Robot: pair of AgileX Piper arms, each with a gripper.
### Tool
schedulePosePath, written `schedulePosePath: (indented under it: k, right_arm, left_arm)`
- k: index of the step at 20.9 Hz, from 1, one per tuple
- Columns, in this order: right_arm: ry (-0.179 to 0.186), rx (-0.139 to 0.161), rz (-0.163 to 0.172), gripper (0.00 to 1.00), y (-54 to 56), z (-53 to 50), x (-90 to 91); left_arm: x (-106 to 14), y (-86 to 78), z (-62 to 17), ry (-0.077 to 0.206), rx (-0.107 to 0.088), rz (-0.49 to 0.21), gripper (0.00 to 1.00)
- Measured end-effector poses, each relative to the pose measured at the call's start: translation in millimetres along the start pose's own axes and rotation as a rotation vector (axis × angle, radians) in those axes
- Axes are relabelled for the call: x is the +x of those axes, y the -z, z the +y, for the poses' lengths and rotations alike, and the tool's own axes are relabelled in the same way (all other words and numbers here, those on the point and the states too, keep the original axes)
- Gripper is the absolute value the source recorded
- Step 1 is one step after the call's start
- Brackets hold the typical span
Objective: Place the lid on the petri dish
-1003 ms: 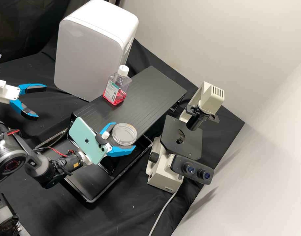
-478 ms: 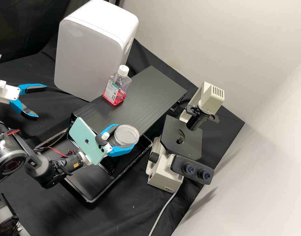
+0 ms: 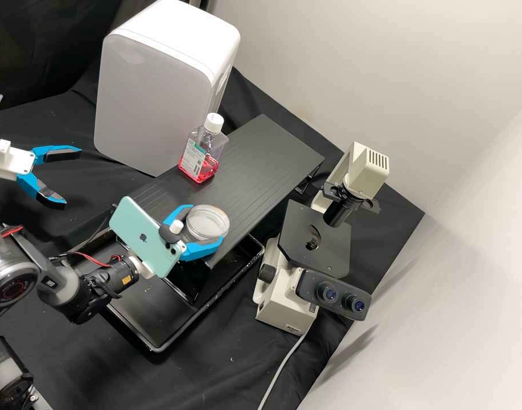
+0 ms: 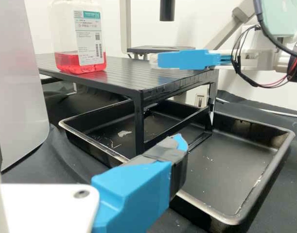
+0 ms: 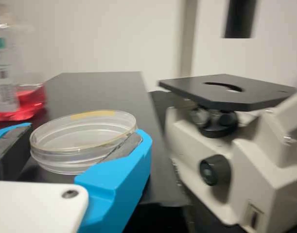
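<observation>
A clear round petri dish [image 3: 206, 223] [image 5: 82, 141] sits between the blue fingers of my right gripper [image 3: 206, 225] [image 5: 75, 153], which is shut on its rim. It is held low over the near end of the black slatted shelf [image 3: 261, 165]. I cannot tell the lid from the base. In the left wrist view a right gripper finger [image 4: 187, 59] shows level with the shelf top. My left gripper [image 3: 72, 175] hangs open and empty at the far left over the black cloth, well away from the dish.
A flask of red liquid [image 3: 201, 149] stands on the shelf's far left side. A black tray [image 3: 158, 336] lies under the shelf. A microscope [image 3: 317, 256] stands to the right and a white box [image 3: 158, 80] behind. A mint-green phone [image 3: 144, 236] rides on the right wrist.
My right gripper went from open around the dish to shut on it, then carried it a little left and back along the shelf. The left arm stayed still.
</observation>
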Motion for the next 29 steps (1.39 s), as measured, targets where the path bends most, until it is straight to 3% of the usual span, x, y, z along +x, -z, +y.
schedulePosePath:
  k: [7,12,19,25,29]
  right_arm:
    - [0.051,-0.008,0.039,0.00,9.4,-7.6,-10.1]
    - [0.059,-0.010,0.039,0.00,9.4,-8.6,-14.3]
    - [0.052,-0.010,0.031,0.00,8.1,-6.9,-15.5]
    - [0.014,-0.010,-0.008,0.00,-3.9,-1.1,-11.9]
    - [0.007,-0.010,-0.012,0.00,-7.1,-1.0,-10.5]
  left_arm:
    - [0.0,0.0,0.0,0.000,0.000,0.000,1.00]
    - [0.0,0.0,0.0,0.000,0.000,0.000,1.00]
    - [1.1,0.7,-1.1,0.004,-0.004,0.003,1.00]
    - [1.9,0.8,-0.9,0.002,-0.005,0.004,1.00]
    - [2.0,0.4,-0.9,0.002,-0.005,0.004,1.00]
